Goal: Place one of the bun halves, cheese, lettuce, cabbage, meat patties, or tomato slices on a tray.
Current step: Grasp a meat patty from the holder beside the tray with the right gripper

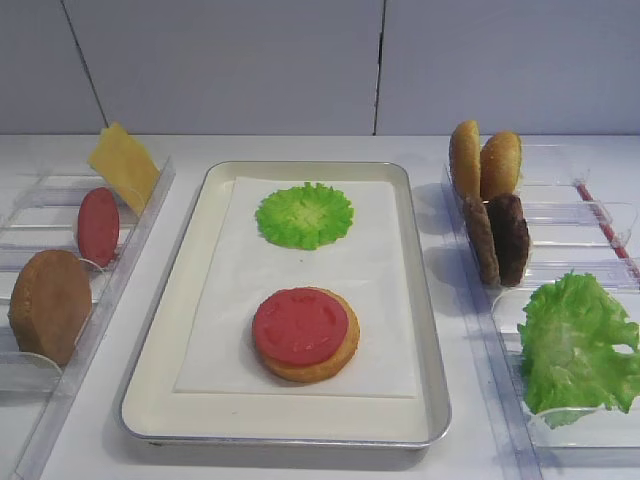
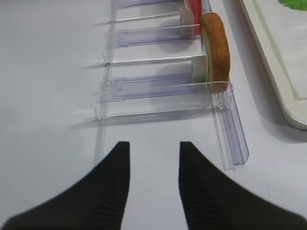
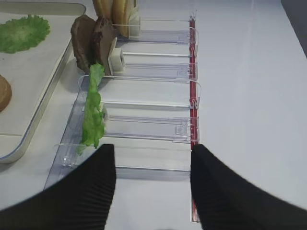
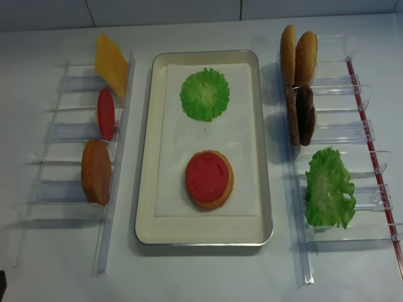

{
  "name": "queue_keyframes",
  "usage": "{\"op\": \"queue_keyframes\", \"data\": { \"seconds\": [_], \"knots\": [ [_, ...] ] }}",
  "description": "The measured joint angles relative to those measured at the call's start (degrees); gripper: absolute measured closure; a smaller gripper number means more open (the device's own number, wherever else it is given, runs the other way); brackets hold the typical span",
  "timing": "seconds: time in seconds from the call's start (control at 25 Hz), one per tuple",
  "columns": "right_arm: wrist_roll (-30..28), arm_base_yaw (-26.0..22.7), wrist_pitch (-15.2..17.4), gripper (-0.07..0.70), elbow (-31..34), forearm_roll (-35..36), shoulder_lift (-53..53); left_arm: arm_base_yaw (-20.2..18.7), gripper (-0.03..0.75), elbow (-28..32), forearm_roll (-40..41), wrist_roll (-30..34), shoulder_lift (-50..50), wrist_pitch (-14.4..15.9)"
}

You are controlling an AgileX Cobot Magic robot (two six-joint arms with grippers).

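Meat patties (image 4: 301, 114) (two, seemingly) upright

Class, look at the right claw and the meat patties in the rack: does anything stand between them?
Yes. In the right wrist view the open right claw faces up the rack, and the lettuce stands upright in the nearer slot, between it and the meat patties.

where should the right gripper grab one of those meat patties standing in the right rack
Grip the top edge of the outer one of the meat patties, coming down from above. They stand on edge in the clear rack, so only the upper rim is free. The open right gripper could straddle one disc's flat faces, though they sit close together.
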Motion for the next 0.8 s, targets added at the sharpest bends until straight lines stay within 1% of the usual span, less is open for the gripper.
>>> {"op": "queue_keyframes", "data": {
  "seconds": [0.16, 0.32, 0.4, 0.52, 0.6, 0.72, 0.8],
  "knots": [
    [-0.1, 0.0, -0.8, 0.251, -0.6, 0.9, 1.5, 0.0, 0.484, 0.0, 0.0, 0.0, 0.0, 0.0],
    [-1.2, 0.0, -1.3, 0.251, -1.7, 2.4, 9.2, 0.0, 0.484, 0.0, 0.0, 0.0, 0.0, 0.0],
    [-1.3, 0.0, -1.3, 0.251, -3.4, 2.7, 14.2, 0.0, 0.484, 0.0, 0.0, 0.0, 0.0, 0.0],
    [-1.5, 0.0, -1.4, 0.251, -7.6, 3.3, 22.1, 0.0, 0.484, 0.0, 0.0, 0.0, 0.0, 0.0],
    [-1.8, 0.0, -1.5, 0.251, -11.2, 4.9, 27.5, 0.0, 0.484, 0.0, 0.0, 0.0, 0.0, 0.0],
    [-3.9, 0.0, -1.6, 0.251, -17.4, 9.8, 36.1, 0.0, 0.484, 0.0, 0.0, 0.0, 0.0, 0.0],
    [-4.8, 0.0, -0.9, 0.251, -21.0, 13.3, 42.1, 0.0, 0.484, 0.0, 0.0, 0.0, 0.0, 0.0]
  ]
}}
